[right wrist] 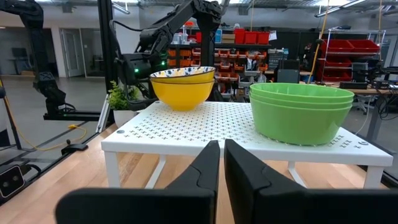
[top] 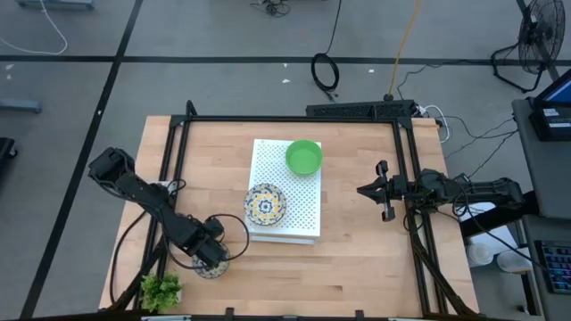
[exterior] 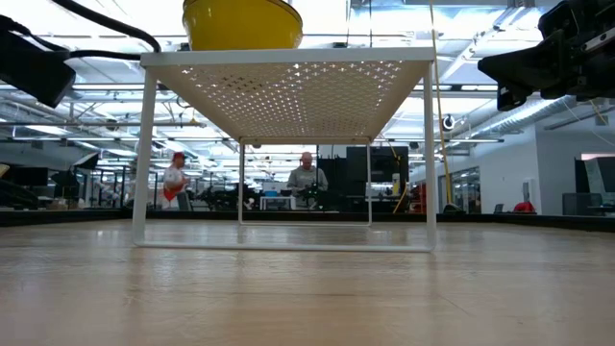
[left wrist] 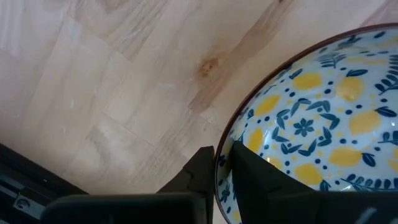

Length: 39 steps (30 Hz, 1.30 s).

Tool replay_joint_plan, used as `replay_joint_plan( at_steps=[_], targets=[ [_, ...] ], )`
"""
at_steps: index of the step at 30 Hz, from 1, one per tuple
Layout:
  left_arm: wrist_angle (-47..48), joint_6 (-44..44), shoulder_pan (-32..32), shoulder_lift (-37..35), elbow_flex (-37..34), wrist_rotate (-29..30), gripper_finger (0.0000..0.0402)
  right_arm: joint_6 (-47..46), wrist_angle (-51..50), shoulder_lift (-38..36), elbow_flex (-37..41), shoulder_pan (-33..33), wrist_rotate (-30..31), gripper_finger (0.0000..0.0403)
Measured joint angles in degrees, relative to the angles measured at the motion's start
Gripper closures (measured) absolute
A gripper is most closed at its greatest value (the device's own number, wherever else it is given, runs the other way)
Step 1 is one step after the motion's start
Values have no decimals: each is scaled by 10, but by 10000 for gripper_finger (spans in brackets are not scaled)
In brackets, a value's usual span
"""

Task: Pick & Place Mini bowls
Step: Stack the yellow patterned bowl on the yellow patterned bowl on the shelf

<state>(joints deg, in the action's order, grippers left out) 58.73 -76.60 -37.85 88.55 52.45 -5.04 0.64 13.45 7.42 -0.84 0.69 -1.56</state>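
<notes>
Mini bowls sit in three places on your desk (top: 357,259). On the white perforated board (top: 299,214), the green stack (top: 303,157) stands at the far end and the patterned stack (top: 265,203) nearer the front, neither holding anything you can see. A third patterned bowl (left wrist: 311,118) rests on the desk near the front left corner, where your left gripper (top: 211,253) pinches its rim, one finger inside and one outside. The left wrist view and the high view show that grip. Your right gripper (top: 375,189) hovers right of the board, jaws pressed together on nothing. From the right wrist view you see yellow outer walls on the patterned stack. A small plant (top: 161,290) stands at the front left corner.
</notes>
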Motion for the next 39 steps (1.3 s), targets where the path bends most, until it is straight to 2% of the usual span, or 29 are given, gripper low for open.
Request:
replay_joint_plan(
  at_steps=[7, 13, 21, 26, 30, 33, 39],
  targets=[
    [-8, 3, 0, 2, -2, 3, 341, 0, 0, 0, 0, 0, 0, 387],
    [-10, -4, 2, 0, 0, -3, 360, 0, 0, 0, 0, 0, 0, 387],
    [-17, -23, 34, -5, 3, -54, 351, 0, 0, 0, 0, 0, 0, 387],
    [-39, 11, 39, -34, 15, -17, 391, 0, 0, 0, 0, 0, 0, 387],
    [-54, 0, 37, -77, 14, 27, 387, 0, 0, 0, 0, 0, 0, 387],
    [-62, 1, 32, -105, 14, 32, 394, 0, 0, 0, 0, 0, 0, 387],
    [-99, 44, 24, -187, 14, 89, 391, 0, 0, 0, 0, 0, 0, 387]
  ],
)
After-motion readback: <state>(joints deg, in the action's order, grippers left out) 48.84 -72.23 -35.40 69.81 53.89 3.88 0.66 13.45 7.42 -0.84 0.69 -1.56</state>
